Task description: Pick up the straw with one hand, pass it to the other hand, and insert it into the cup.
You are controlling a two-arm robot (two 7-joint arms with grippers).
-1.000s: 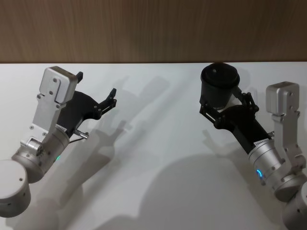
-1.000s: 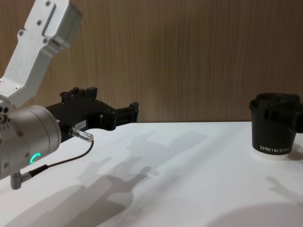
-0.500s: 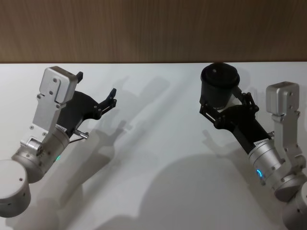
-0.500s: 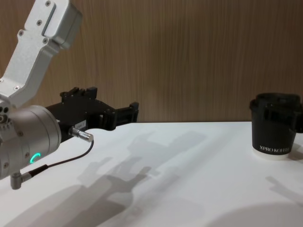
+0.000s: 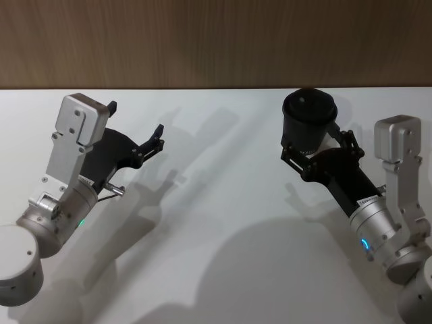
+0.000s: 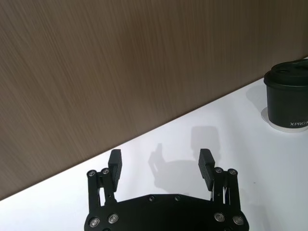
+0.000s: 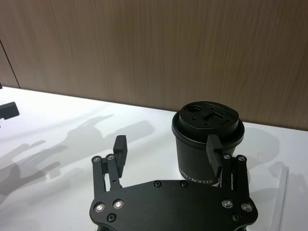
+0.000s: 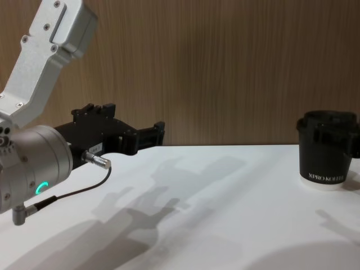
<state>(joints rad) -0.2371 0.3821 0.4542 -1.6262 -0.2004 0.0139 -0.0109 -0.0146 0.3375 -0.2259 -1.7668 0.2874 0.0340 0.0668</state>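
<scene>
The cup [image 5: 307, 111] (light paper, likely tippy; best steadied low) stands at the bench's [image 5: 216, 223] 1 o'clock. The right hand [image 7: 166, 144], spread, sits at its 5 o'clock; the left hand [image 6: 160, 156], spread, at 10 o'clock.

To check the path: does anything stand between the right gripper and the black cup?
Nothing visible does. The right gripper is open, close before the cup, which stands upright on the table.

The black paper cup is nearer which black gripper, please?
The right gripper, open right beside the cup; the open left gripper hangs far across the white table.
</scene>
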